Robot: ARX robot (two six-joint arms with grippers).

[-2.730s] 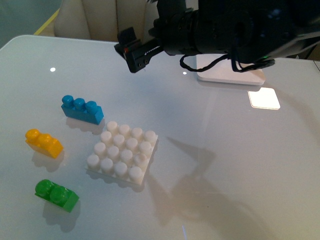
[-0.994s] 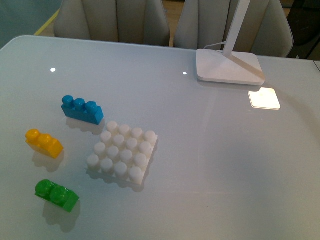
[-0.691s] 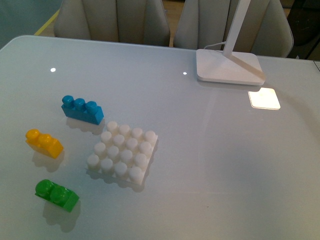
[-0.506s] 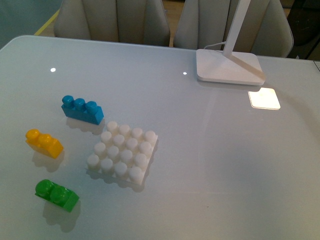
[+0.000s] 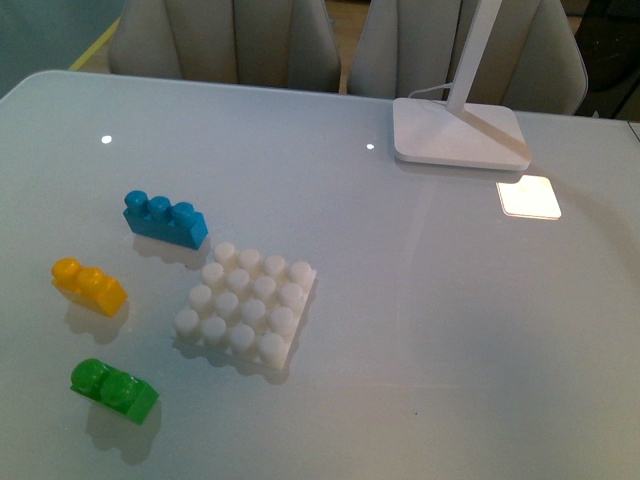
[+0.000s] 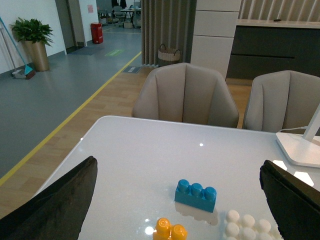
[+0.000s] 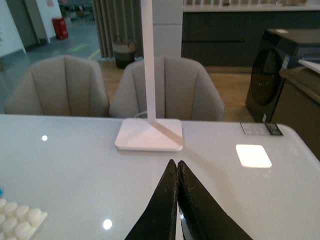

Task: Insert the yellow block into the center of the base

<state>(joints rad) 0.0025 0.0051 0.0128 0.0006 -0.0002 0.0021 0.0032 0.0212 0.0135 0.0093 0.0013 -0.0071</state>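
Nothing dark is hanging across the top of the front view any more; the big black arm that was there a little while ago is no longer showing, while the bricks are sitting just where they were. The yellow block is lying on the shiny white table at the left side of the frame, flat on its bottom, with two round bumps poking up. It is sitting apart from the base, which is resting to its right, near the middle left of the frame. The base is looking like a square white plastic plate with four rows of four round bumps, and nothing is sitting on it. A longer blue brick with three bumps is lying above the yellow one, near the base's upper corner, and a green brick with two bumps is lying in the lower left. A smooth flat white lamp foot is standing at the upper right, with a bright square of light shining on the table just below it. Two padded grey chairs are standing behind the table. In the left wrist view the left gripper is holding its two dark fingers spread very wide, with nothing between them. In the right wrist view the right gripper is pressing its two thin black fingers tightly together, and it is gripping nothing.
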